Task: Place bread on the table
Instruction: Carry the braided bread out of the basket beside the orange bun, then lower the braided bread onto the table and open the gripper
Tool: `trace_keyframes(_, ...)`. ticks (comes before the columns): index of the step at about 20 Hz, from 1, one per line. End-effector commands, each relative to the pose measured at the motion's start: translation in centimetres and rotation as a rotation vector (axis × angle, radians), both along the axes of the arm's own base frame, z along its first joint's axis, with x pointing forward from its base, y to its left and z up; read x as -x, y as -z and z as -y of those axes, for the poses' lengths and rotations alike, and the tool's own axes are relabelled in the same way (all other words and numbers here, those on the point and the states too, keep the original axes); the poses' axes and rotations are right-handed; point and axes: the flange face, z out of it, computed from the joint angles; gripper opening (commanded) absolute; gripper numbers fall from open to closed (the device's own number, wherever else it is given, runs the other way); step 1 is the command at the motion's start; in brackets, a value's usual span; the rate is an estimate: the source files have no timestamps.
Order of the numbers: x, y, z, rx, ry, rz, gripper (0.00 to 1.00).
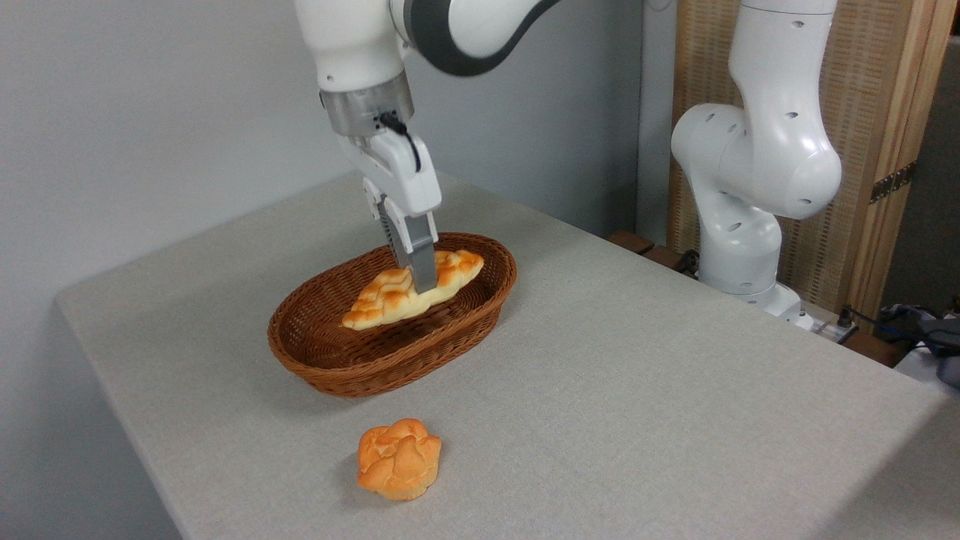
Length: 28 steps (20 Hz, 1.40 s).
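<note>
Fingers [421,281] grip the bread [411,289] mid-length, raised within the basket [390,367]. Lift clear of the basket's rim before crossing to bare tabletop [637,390] beside the basket.

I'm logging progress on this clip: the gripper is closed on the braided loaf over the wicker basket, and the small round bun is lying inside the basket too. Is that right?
Not quite. The camera view shows the small round bun lying on the table, in front of the basket, not inside it. The rest holds: the gripper is closed on the braided loaf over the basket.
</note>
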Motion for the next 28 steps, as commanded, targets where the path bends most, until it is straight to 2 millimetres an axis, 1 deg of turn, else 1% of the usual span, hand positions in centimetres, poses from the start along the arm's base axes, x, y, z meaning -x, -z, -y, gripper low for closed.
trace_keyframes(1, -0.5, -1.6, -4.6, -0.007, -0.05, -0.011, 0.39)
trace_keyframes(3, -0.8, -1.4, -7.4, -0.036, -0.055, -0.013, 0.41)
trace_keyframes(4, -0.7, -1.0, -8.5, -0.044, -0.056, -0.031, 0.44)
trace_keyframes(7, -0.2, 0.7, -11.8, -0.134, -0.024, -0.094, 0.45)
trace_keyframes(9, -0.2, 1.2, -14.1, -0.155, -0.037, -0.106, 0.45)
trace_keyframes(10, -0.2, 1.3, -15.6, -0.161, -0.047, -0.109, 0.45)
trace_keyframes(11, -0.2, 1.5, -17.1, -0.171, -0.046, -0.112, 0.47)
trace_keyframes(12, -0.4, 1.5, -18.0, -0.174, -0.05, -0.104, 0.56)
trace_keyframes(13, -0.7, 1.5, -18.3, -0.172, -0.056, -0.082, 0.63)
trace_keyframes(14, -1.0, 1.6, -18.4, -0.173, -0.055, -0.065, 0.65)
trace_keyframes(15, -1.2, 1.7, -18.7, -0.173, -0.06, -0.061, 0.78)
trace_keyframes(16, -1.3, 2.0, -19.9, -0.172, -0.084, -0.062, 0.91)
trace_keyframes(17, -1.4, 2.0, -20.5, -0.169, -0.096, -0.053, 0.93)
trace_keyframes(18, -1.6, 2.0, -20.4, -0.17, -0.099, -0.04, 0.97)
trace_keyframes(19, -1.7, 2.0, -20.4, -0.17, -0.1, -0.038, 1.0)
trace_keyframes(28, -1.9, 2.2, -19.1, -0.168, -0.111, -0.042, 1.0)
